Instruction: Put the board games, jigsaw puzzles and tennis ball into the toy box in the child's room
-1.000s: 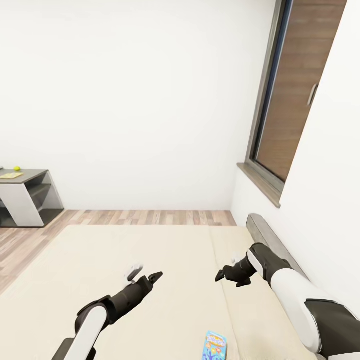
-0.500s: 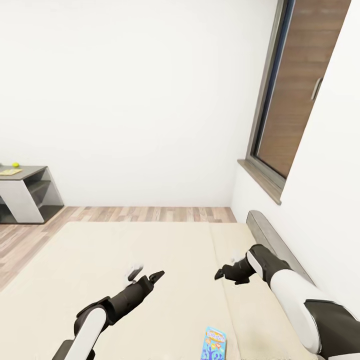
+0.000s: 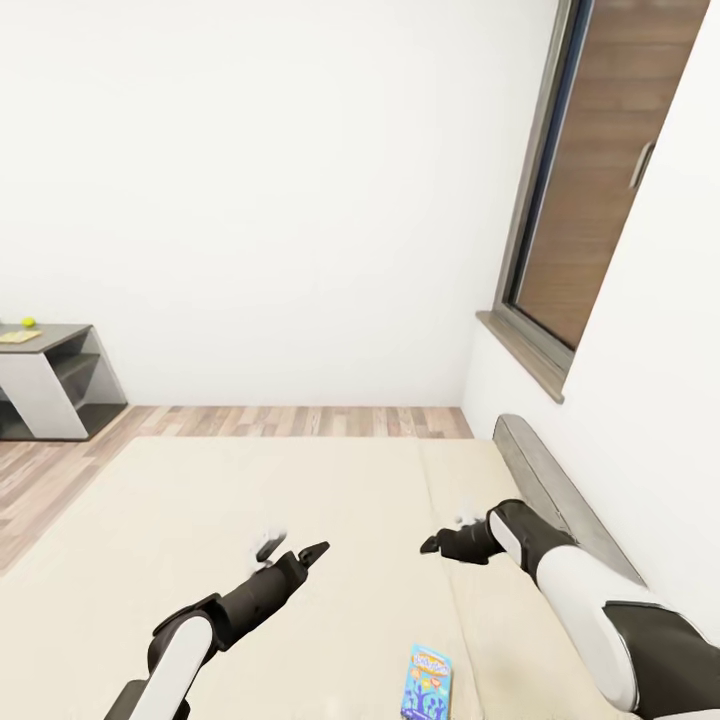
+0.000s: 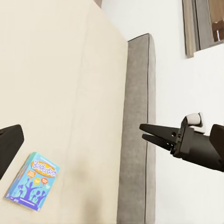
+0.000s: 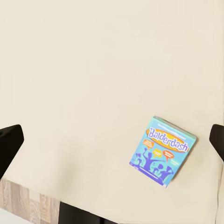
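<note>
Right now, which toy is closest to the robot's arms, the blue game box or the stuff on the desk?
The blue game box, lying flat on the bed just below the two arms. The small yellow ball and flat yellow item sit far off on the desk.

Setting: a bedroom in a home. A wide bed (image 3: 250, 520) with beige mattress and grey headboard (image 3: 560, 490) is taking up the foreground; wood-plank flooring (image 3: 300, 420) is running to plain white walls. A wood-shuttered window (image 3: 600, 190) is sitting above the headboard, a grey desk (image 3: 50, 390) standing in the far corner.
</note>
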